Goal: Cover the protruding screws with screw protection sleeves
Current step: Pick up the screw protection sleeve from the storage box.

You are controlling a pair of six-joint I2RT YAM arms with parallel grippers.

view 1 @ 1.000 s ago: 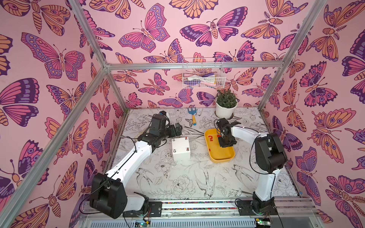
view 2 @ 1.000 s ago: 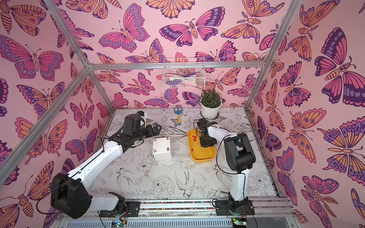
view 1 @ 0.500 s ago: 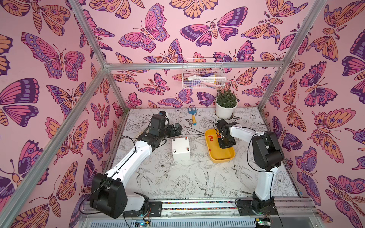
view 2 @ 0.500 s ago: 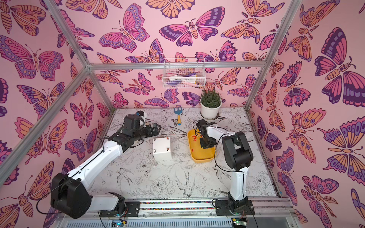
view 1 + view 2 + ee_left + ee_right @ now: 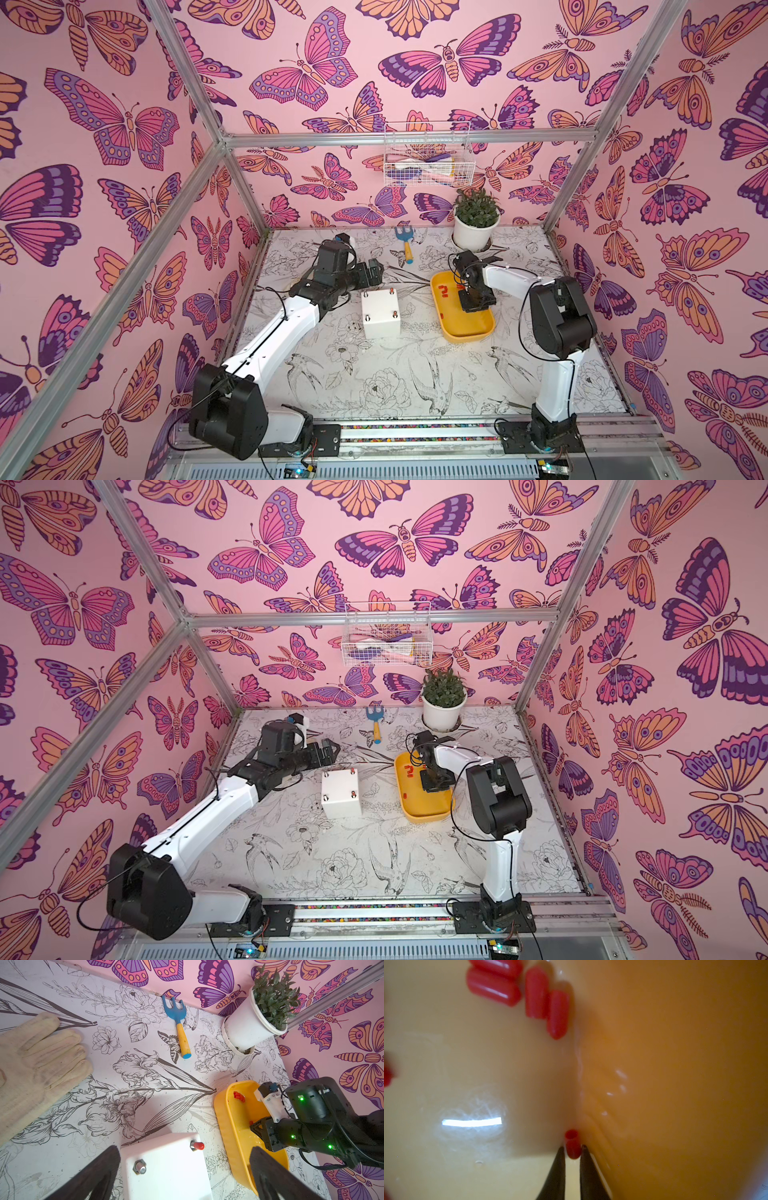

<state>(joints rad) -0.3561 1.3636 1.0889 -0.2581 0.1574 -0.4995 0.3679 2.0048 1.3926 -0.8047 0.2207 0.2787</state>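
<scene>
Now | left jaws wide open, empty, near white box (image 5: 380,320) | right jaws closing on red sleeve (image 5: 572,1147) in yellow tray (image 5: 465,335)

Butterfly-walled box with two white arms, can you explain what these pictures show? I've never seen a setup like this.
It is a robot with two arms on a table. Two pictures look down from above, and two come from cameras on the wrists. On the table are a white box, a yellow tray, a potted plant, a toy rake and a glove. The box has four screws: two wear red sleeves and two are bare. The left gripper hangs wide open near the box, holding nothing. The right gripper is down in the tray, its tips either side of one red sleeve. Whether it already pinches it is unclear. Loose sleeves lie nearby.
</scene>
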